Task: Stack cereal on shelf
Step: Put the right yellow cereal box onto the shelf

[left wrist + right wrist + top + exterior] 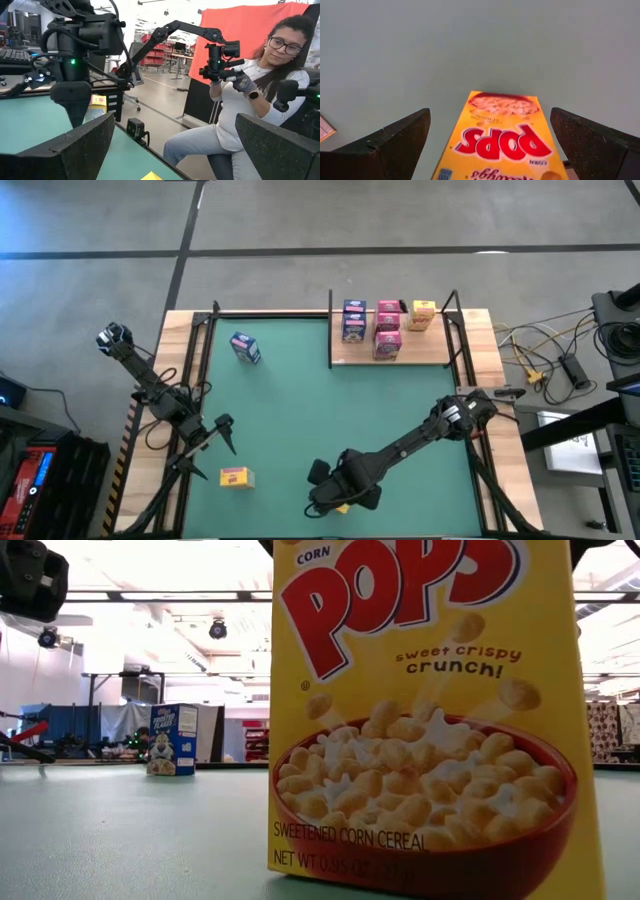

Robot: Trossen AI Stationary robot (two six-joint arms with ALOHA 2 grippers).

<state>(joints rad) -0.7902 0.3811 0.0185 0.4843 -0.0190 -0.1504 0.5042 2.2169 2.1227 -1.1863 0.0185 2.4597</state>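
Two arms, but only one matters: the right gripper (335, 498) hangs over the mat's near edge, directly above a yellow Corn Pops box (500, 137) that stands upright there. Its jaws are spread wide, holding nothing, with the box between them and its long axis running up toward the wrist. The left gripper (222, 432), equally wide and empty, waits near the mat's left edge beside another yellow box (236, 476). A blue box (245, 348) stands toward the far-left corner. The shelf (395, 358) at the far-right corner already carries several boxes (387, 328), well apart from the right gripper.
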